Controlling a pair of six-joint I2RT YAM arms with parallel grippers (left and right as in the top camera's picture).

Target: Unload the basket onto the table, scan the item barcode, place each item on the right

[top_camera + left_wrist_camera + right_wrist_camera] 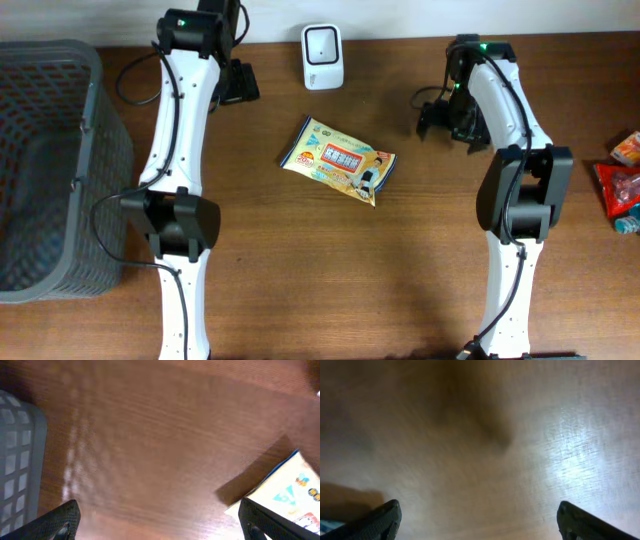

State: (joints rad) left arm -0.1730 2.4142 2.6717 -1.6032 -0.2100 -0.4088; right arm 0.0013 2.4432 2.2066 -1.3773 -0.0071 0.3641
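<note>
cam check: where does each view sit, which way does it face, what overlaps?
Overhead: above table, looking down; left arm with left gripper, right arm with right gripper, snack packet, scanner, basket.
Left wrist: on left arm, facing down at table; own fingertips, jaws wide.
Right wrist: on right arm, facing down at table; own fingertips, jaws wide.
Shared: overhead and left wrist both show snack packet, basket.

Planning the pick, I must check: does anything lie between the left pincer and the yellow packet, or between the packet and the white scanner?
Nothing visible does. Only bare table lies between the open left pincer and the yellow packet, and between the packet and the white scanner. The grey basket stands off both paths.
</note>
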